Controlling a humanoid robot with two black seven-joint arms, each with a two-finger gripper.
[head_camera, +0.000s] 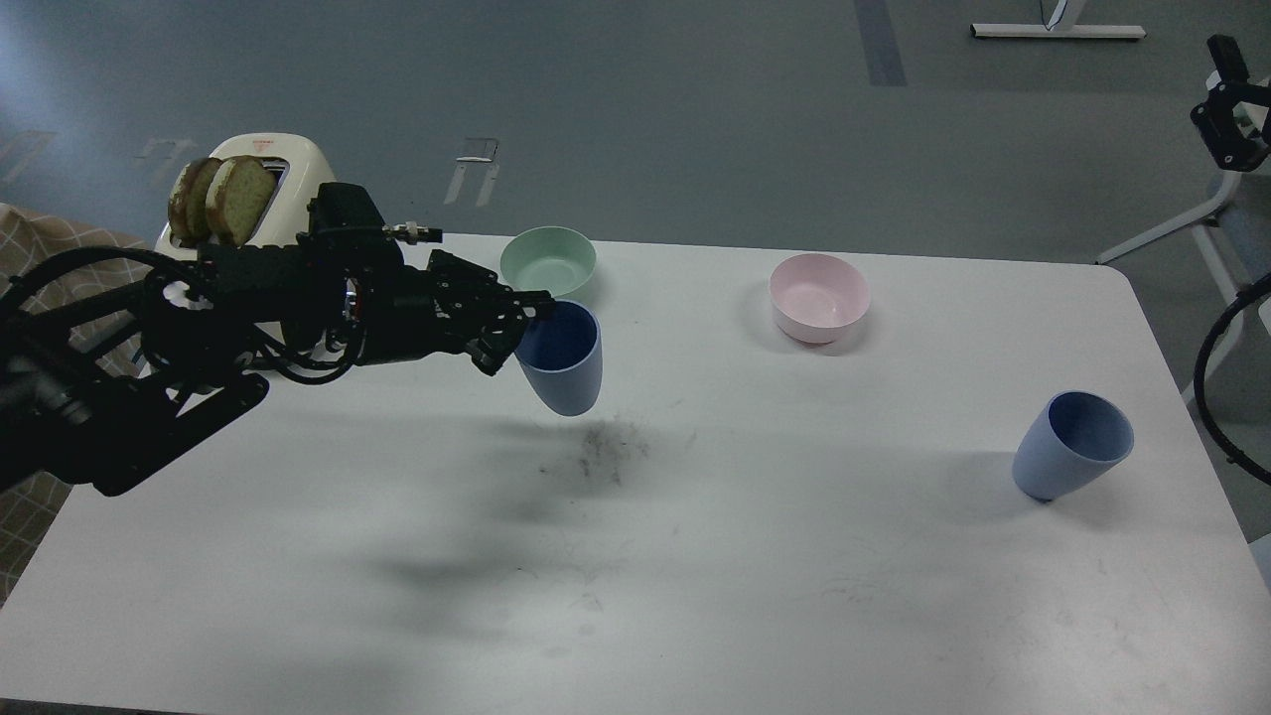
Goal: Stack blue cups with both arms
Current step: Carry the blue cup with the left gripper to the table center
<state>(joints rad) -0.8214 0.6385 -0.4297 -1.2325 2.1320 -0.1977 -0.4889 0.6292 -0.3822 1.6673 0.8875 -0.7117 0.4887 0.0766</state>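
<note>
My left gripper is shut on the rim of one blue cup and holds it upright in the air over the middle of the white table, just in front of the mint-green bowl. The other blue cup stands upright on the table near the right edge, with nothing touching it. My right gripper is high at the far right edge of the view, away from the table and far from both cups. It is small and partly cut off, so its fingers cannot be told apart.
A cream toaster with two bread slices stands at the back left, partly behind my left arm. A mint-green bowl and a pale pink bowl sit along the far edge. Dark scuff marks lie mid-table.
</note>
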